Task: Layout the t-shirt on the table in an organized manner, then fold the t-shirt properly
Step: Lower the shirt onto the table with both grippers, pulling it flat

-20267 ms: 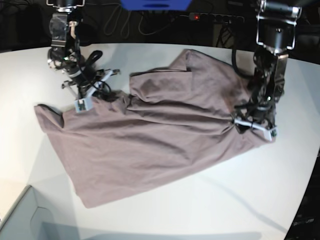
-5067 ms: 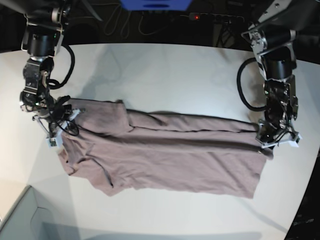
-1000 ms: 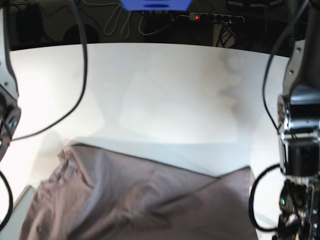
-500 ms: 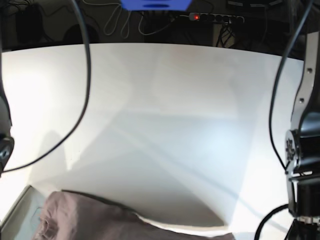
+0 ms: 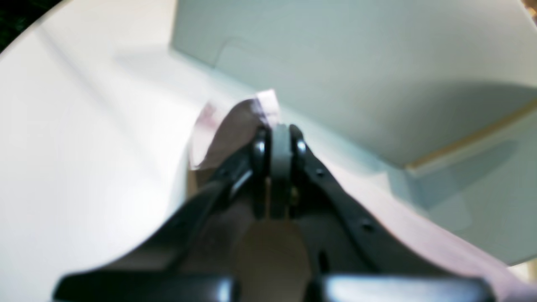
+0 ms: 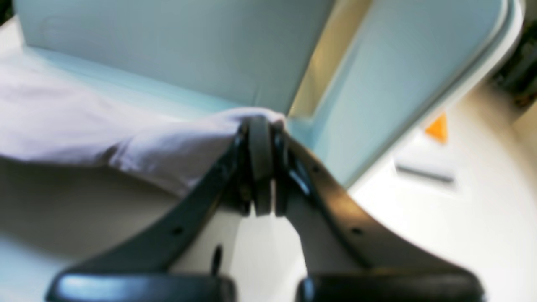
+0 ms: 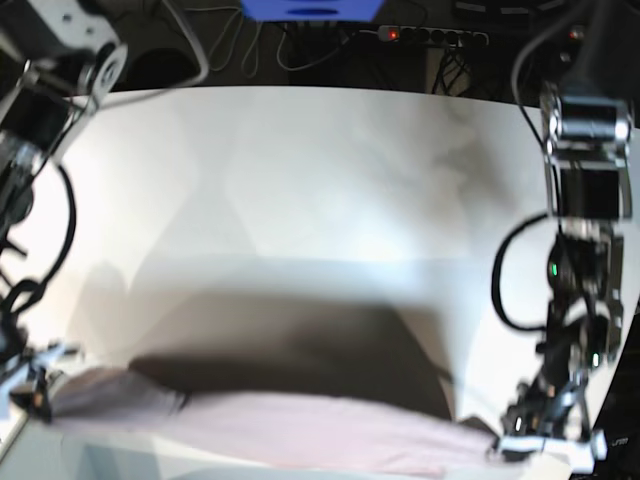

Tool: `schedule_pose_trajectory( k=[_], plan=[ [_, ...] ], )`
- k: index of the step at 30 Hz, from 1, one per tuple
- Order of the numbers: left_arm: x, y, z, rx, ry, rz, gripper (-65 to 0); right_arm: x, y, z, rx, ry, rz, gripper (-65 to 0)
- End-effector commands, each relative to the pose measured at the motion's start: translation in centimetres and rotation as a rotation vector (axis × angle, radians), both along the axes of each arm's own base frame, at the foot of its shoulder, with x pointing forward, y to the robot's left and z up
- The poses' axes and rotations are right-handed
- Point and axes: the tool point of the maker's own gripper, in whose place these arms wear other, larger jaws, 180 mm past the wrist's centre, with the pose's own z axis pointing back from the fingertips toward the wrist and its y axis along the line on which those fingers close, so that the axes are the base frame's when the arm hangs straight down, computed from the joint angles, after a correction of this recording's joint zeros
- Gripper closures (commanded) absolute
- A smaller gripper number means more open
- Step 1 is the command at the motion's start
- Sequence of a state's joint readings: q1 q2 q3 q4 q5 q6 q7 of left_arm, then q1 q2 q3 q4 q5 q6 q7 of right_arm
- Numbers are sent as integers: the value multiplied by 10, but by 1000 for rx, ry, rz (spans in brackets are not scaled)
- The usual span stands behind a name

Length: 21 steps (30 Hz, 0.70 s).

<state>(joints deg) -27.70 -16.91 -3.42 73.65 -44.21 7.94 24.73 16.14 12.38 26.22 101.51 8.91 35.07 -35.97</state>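
Now one t-shirt stretches between two arms, both jaws clenched on its cloth.

Both arms are built of black and silver-grey segments with looping black cables alongside. In the base view the left arm shows a boxy silver housing near the top, a black block beneath it and a small green light lower down; the right arm carries a rounded pale joint cover. The left pincer has glossy black fingers dotted with small round screws and a pale grey pad at the tips. The right pincer matches it: black curved fingers, screw holes, dark rounded pads.
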Motion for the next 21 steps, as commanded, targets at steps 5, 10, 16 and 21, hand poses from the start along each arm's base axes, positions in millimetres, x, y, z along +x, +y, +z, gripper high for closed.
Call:
schedule_pose_trajectory(
  k=[5, 10, 16, 21],
  plan=[
    [-58, 26, -67, -33, 105, 76, -1, -63, 5, -30, 62, 19, -5, 0],
    [-125, 50, -145, -86, 279, 176, -1, -126, 4, -102, 139, 221, -62, 0],
    [-189, 74, -191, -119, 396, 279, -1, -187, 1, -147, 194, 372, -145, 0],
    [-227, 97, -209, -113, 456, 346, -1, -222, 3, -166, 197, 457, -142, 0]
  ],
)
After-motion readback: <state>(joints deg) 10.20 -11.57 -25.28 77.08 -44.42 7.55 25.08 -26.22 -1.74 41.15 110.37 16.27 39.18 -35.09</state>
